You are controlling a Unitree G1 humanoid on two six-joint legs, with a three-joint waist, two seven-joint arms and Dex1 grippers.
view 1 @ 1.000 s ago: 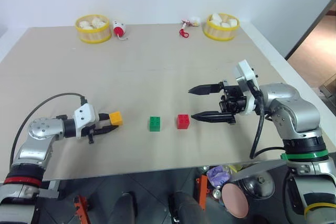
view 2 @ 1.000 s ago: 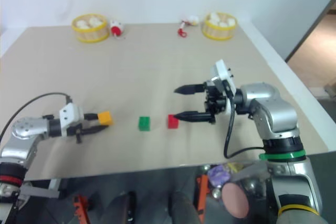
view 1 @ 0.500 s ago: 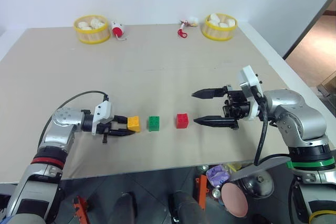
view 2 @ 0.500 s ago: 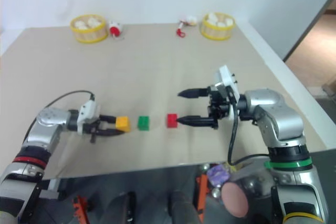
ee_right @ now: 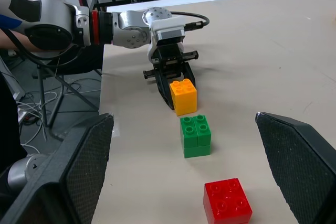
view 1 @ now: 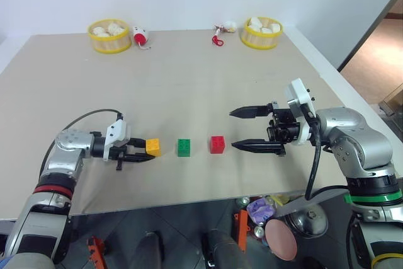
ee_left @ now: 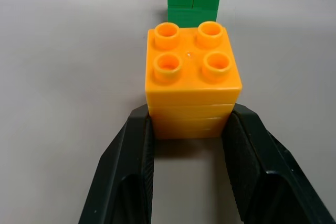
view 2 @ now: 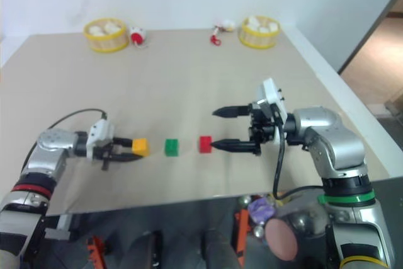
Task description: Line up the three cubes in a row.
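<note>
Gripping orange-yellow cube (view 1: 153, 147) with left hand (view 1: 142, 153), fingers (ee_left: 134, 166) pressed on both sides, cube resting on bench (view 1: 189, 80) just left of green cube (view 1: 184, 147). Red cube (view 1: 217, 144) just right of green cube, all three roughly in row. Right hand (view 1: 242, 129) spread wide, empty, right of green cube, beyond red one.

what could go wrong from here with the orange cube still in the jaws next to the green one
1. The left gripper is shut on the orange cube, close to the green cube; pushing further could knock green out of line.
2. Opening could drag or twist the orange cube, skewing the row.
3. The right gripper stands open near the red cube; a drift could bump it.
</note>
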